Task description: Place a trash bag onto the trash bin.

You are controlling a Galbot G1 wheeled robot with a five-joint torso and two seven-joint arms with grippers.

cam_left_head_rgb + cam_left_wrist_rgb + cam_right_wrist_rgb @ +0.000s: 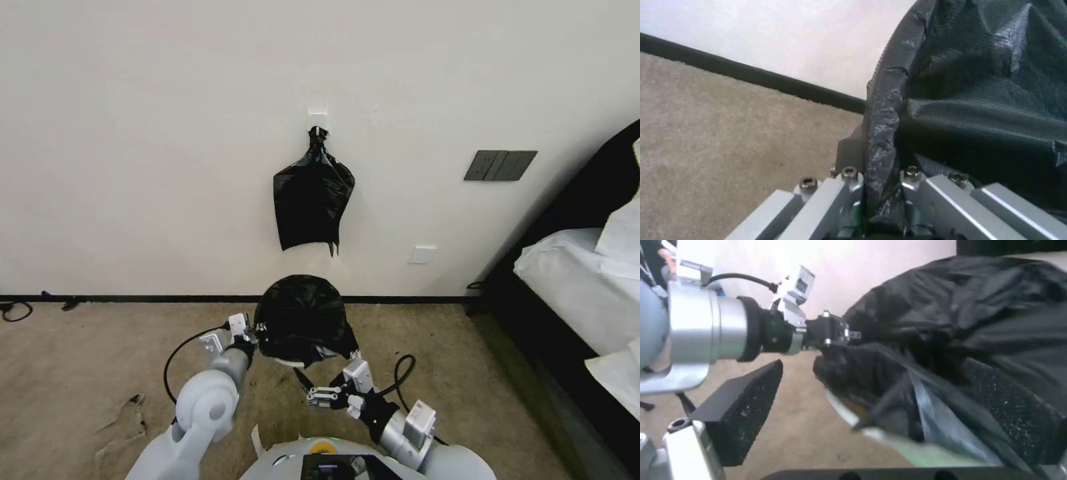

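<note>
The step in hand looks like the fitting itself: the loose, crinkled, glossy black thin-plastic trash bag (303,320) is draped over the small round cream-white plastic trash bin (288,362), which stands on the beige carpet floor (80,360) near the dark skirting at the foot of the white wall (133,133). Of the bin little shows but a pale sliver of rim under the bag's near edge, also seen from the right wrist (849,413).

The left claw (255,329) is at the bag's left edge. From the left wrist, its jaws are pinched together on a fold of the bag's hem (882,133), so it has hold of the plastic.

The right claw (320,398) hangs just short of the bin's near side, below the bag's loose lower edge. Its black padded fingers (740,406) stand wide apart and hold nothing; the bag's drooping flap lies between them but is not gripped.

By my judgement the near rim remains uncovered. The next move calls for catching that slack edge and drawing it down over the rim without pulling the left side free.

A second, flatter black bag bunch (312,200) hangs from a white wall hook (318,120), well apart.
</note>
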